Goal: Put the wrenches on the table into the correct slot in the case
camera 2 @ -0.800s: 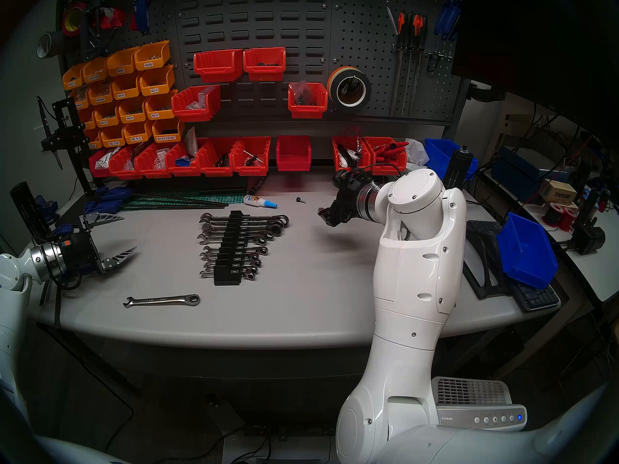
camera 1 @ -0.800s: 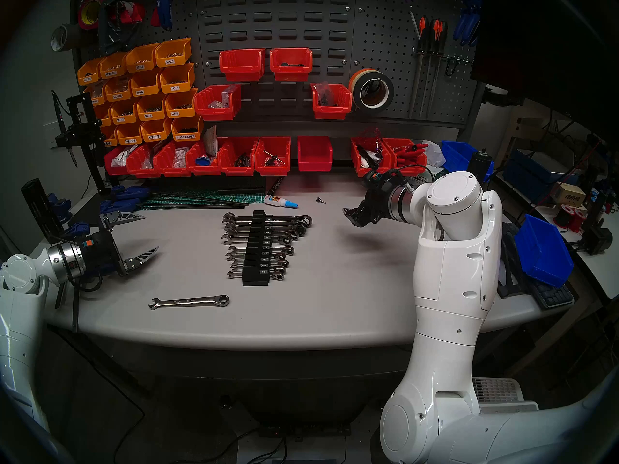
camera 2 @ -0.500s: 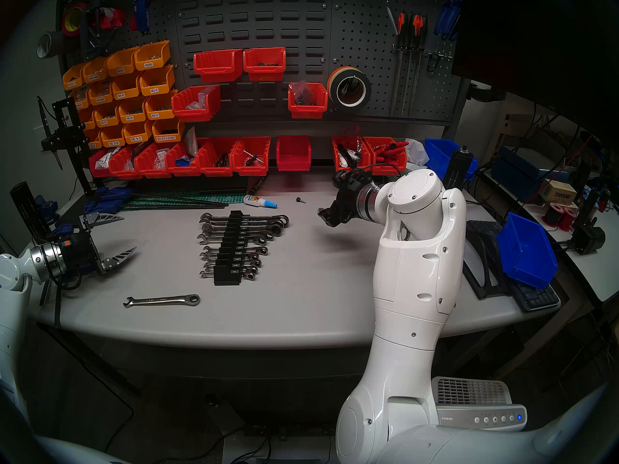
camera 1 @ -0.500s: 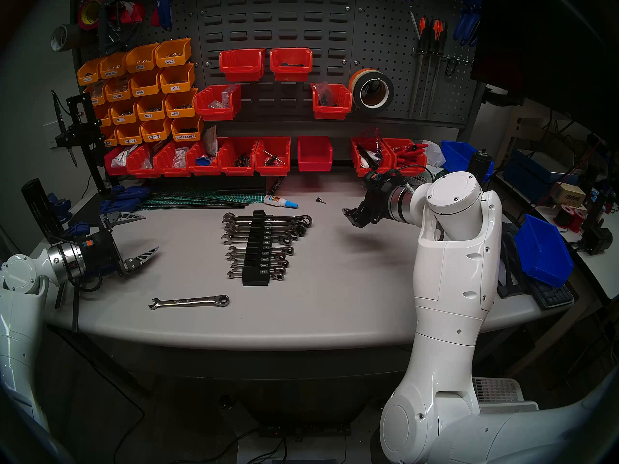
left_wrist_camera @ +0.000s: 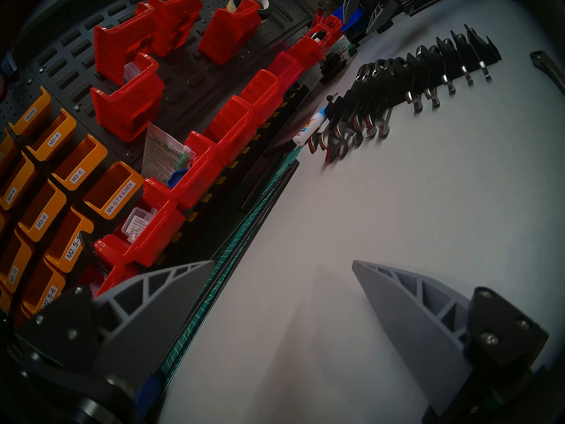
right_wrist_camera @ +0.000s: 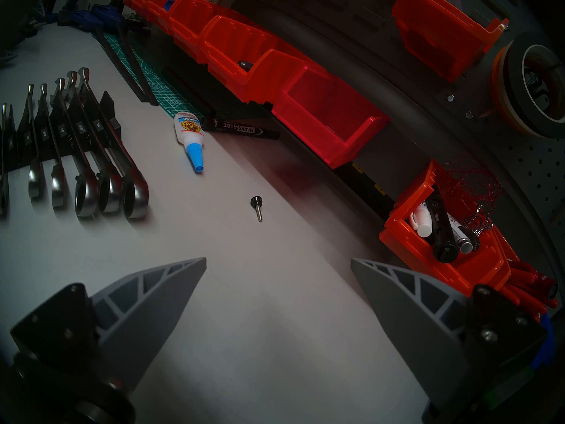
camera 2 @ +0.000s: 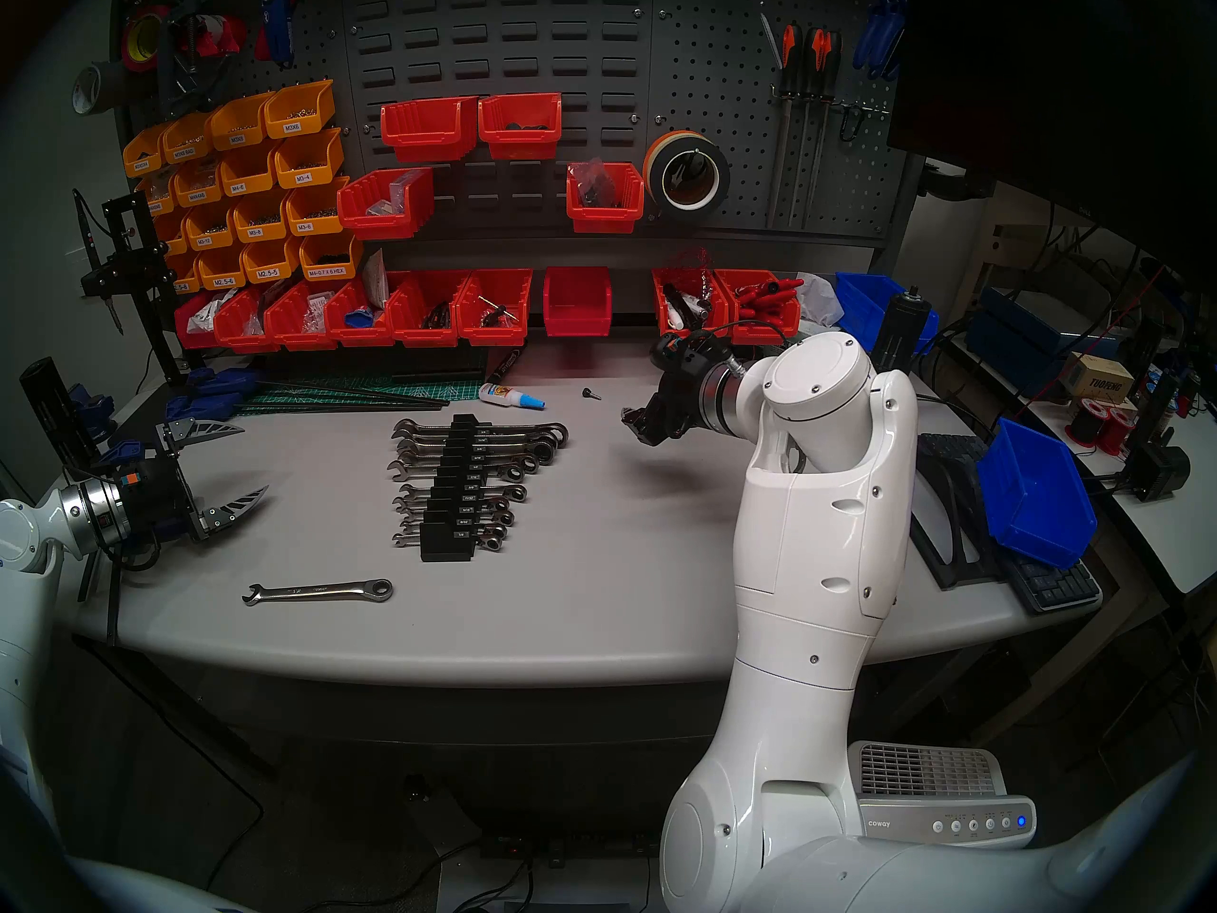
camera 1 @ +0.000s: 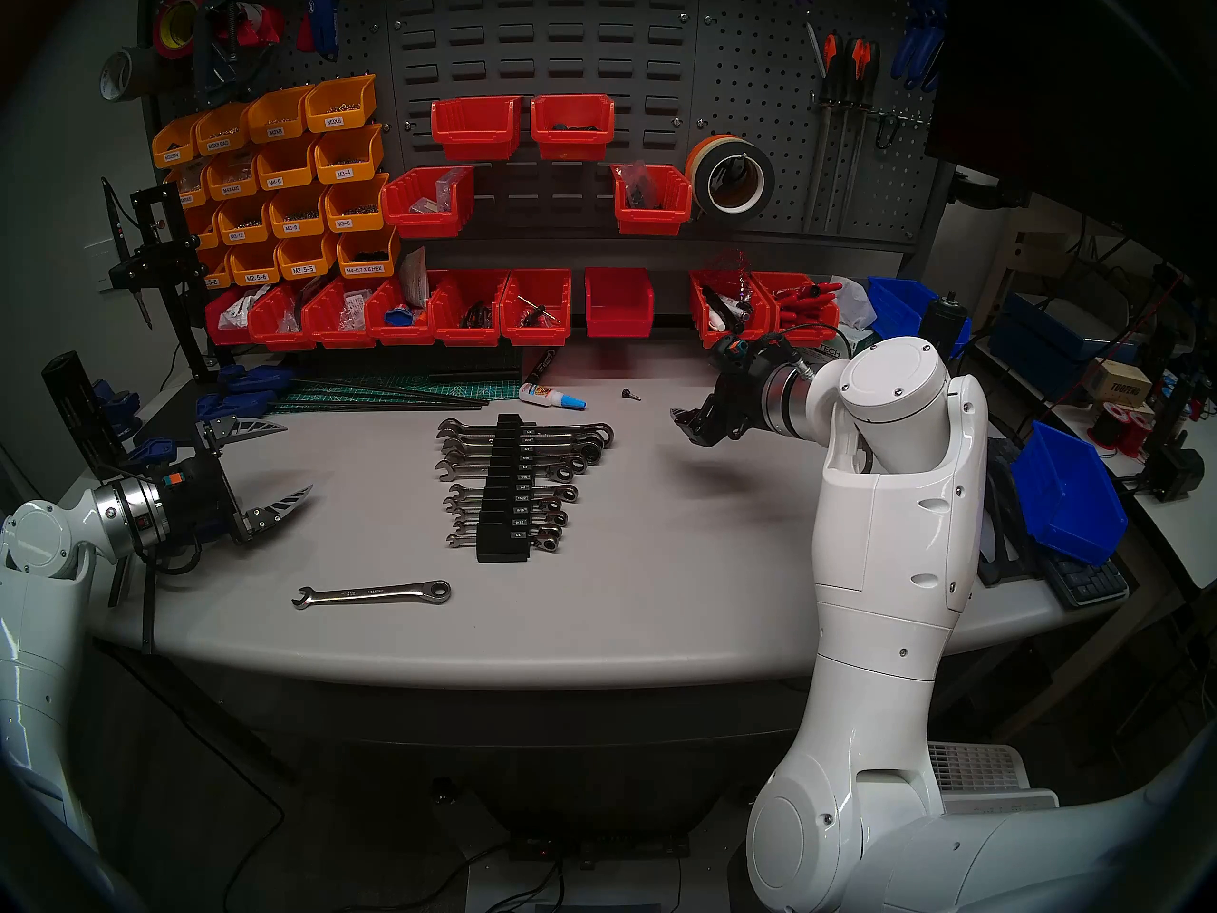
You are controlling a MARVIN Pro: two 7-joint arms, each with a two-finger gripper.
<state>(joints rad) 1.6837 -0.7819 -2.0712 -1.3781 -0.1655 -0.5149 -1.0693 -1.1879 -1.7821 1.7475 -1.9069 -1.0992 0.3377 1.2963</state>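
Left gripper [camera 1: 283, 460]: fingers spread wide, empty, hovering left of the case [camera 1: 504, 490]. Right gripper [camera 1: 688, 424]: we see it likewise wide and empty, right of the case. Table [camera 1: 658, 595]: bears both. Wrench [camera 1: 372, 593]: lies in front of the case, long axis crosswise, ring end nearest it; we judge the left gripper nearer.

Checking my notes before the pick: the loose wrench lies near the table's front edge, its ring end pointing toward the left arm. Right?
Not quite. The loose wrench does lie near the table's front edge, but the head views show its open jaw toward the left arm and its ring end toward the right.
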